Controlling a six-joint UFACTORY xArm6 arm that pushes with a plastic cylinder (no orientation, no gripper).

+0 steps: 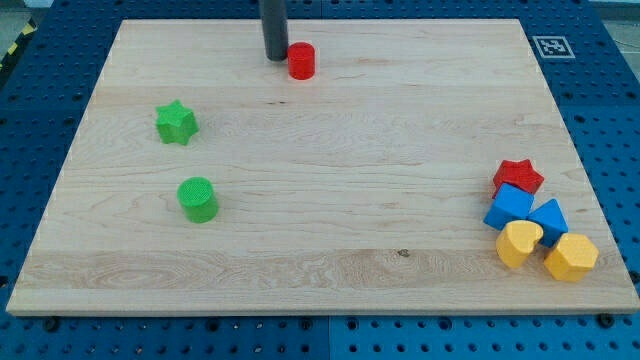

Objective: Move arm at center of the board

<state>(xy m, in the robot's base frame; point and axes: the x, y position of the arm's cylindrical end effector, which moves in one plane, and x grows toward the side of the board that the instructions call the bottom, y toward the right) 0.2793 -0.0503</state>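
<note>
Camera view, single frame.

Item 1: wooden board [330,150], pale grain, lying on a blue perforated table [610,100]. A black-and-white marker tag [551,46] sits off the board's corner at about 2 o'clock from the board's centre.

Item 2: dark rod, upright, entering from the view's top. My tip [275,57] rests on the board near its top edge, at roughly 11 to 12 o'clock from the board's centre and well apart from that centre. The rod has no jaws; it holds nothing.

Item 3: red cylinder [301,61], just beside my tip at its 3 o'clock; whether the two touch cannot be told.

Item 4: green star [176,122], at about 9 to 10 o'clock from the board's centre, standing alone.

Item 5: green cylinder [198,198], at 6 o'clock from the green star, near it but apart.

Item 6: cluster near the board's corner at 4 o'clock from centre, pieces packed close together: red star [518,176] at the cluster's 12 o'clock; blue cube [510,206] just below it; second blue block [548,219], shape unclear, at the cube's 3 to 4 o'clock; yellow heart [519,243] at the cluster's 6 o'clock; yellow hexagon-like block [571,257] at its 4 o'clock, close to the board's edge.
</note>
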